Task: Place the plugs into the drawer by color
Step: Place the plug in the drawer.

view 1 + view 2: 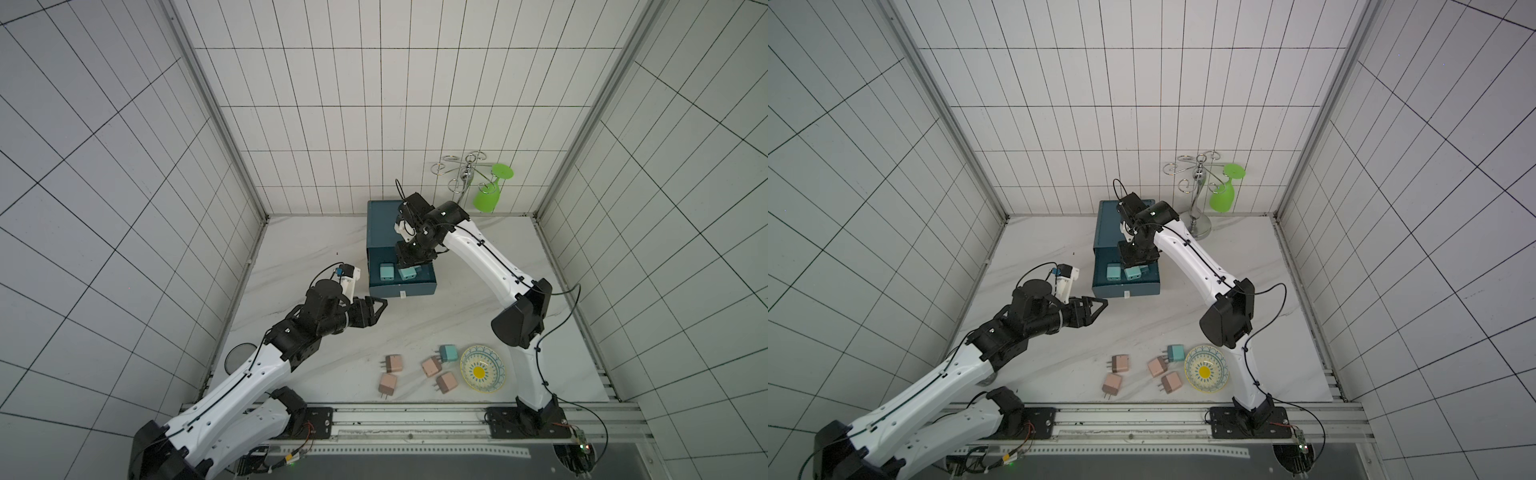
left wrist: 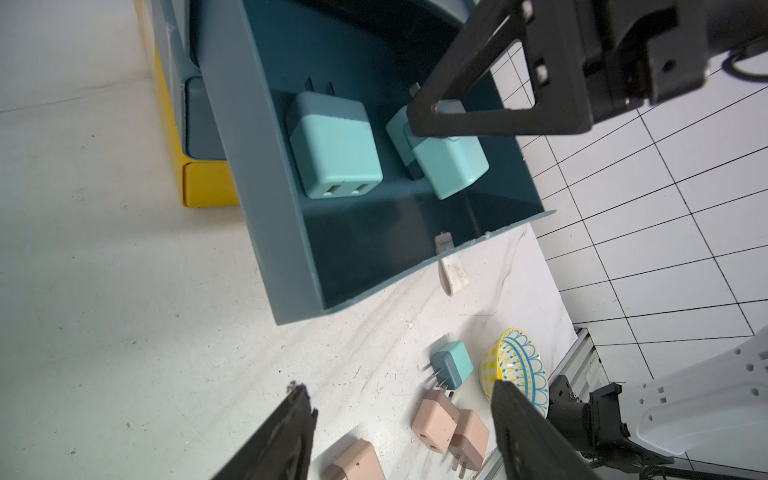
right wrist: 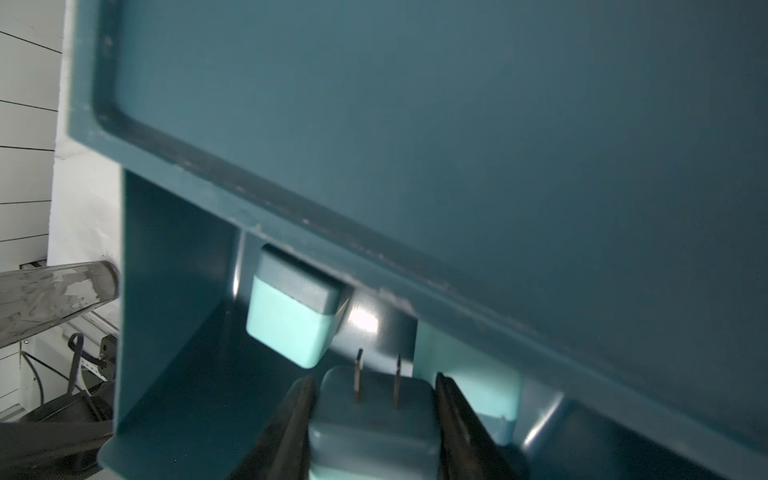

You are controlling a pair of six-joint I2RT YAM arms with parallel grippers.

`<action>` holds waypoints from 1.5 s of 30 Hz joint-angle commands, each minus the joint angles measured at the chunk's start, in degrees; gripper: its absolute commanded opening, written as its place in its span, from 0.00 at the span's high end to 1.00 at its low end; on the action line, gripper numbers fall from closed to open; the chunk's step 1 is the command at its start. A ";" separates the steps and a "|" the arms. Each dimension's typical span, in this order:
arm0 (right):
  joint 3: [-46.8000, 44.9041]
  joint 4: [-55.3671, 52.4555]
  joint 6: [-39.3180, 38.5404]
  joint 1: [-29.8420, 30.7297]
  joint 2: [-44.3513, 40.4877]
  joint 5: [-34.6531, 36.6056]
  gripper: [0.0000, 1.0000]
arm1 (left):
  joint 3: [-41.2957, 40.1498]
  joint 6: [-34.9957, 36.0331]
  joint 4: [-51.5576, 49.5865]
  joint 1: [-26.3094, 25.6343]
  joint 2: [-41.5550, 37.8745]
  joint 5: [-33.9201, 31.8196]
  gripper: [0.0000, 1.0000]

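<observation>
Where the left gripper (image 1: 382,306) hangs over the desk (image 1: 316,266), just off the front left corner of the open drawer (image 1: 401,289), we see its fingers spread apart with nothing between them. The drawer is pulled out of a dark blue cabinet (image 1: 380,224) standing at the desk's back edge. Inside, we find a first teal plug (image 1: 387,272) lying near the drawer's left wall, prongs toward the cabinet. Just right of it the right gripper (image 3: 374,386) is clamped on a second teal plug (image 3: 374,432), low in the drawer. Whether that plug touches the floor we cannot tell. Beside it, a third teal plug (image 3: 469,386) shows, partly hidden.

Near the desk's front edge we count a first pink plug (image 1: 393,363), a second pink plug (image 1: 388,383), a third pink plug (image 1: 431,366) and a fourth pink plug (image 1: 446,381). A loose teal plug (image 1: 448,353) lies just behind the last two. A patterned dish (image 1: 500,368) sits just right of them. At the back right corner a wire rack (image 1: 1200,187) holds a green glass (image 1: 1222,199) upside down.
</observation>
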 commanded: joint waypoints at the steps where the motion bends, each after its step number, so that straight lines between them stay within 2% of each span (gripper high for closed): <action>1: 1.20 -1.81 -0.77 0.56 1.77 1.28 0.86 | 0.12 0.93 0.67 -0.10 0.32 -0.55 0.30; 8: 2.00 -2.82 -0.51 0.56 3.41 5.61 0.81 | 0.22 1.04 0.21 -0.07 0.55 -1.43 0.30; 16: 3.39 -3.45 0.02 1.31 4.09 6.77 0.64 | 0.27 1.07 -0.16 -0.06 0.50 -1.86 0.29; 18: 3.66 -3.49 0.10 1.57 3.19 7.08 0.62 | 0.29 1.07 -0.26 -0.08 0.32 -2.13 0.28; 23: 4.46 -3.18 0.73 1.70 -0.34 6.37 0.48 | 0.24 0.93 -0.41 -0.11 0.30 -1.95 0.26; 27: 3.07 -3.59 0.54 1.47 -4.27 8.17 0.44 | 0.47 1.02 -0.88 -0.09 -0.08 -2.43 0.26; 32: -3.40 -1.74 0.20 0.56 -10.77 8.05 0.42 | 0.82 1.21 -2.31 -0.02 -1.64 -3.73 0.25; 35: -9.52 -1.15 -0.07 0.71 -17.34 8.03 0.45 | 1.20 1.86 -3.67 -0.10 -3.48 -4.68 0.25; 40: -32.81 6.32 2.10 1.52 -36.71 10.27 0.44 | 2.68 2.71 -5.73 -1.62 -7.07 -3.99 0.32; 45: -55.39 13.10 4.47 1.43 -52.57 11.03 0.41 | 5.83 8.38 -5.72 -11.16 -10.81 -4.37 0.32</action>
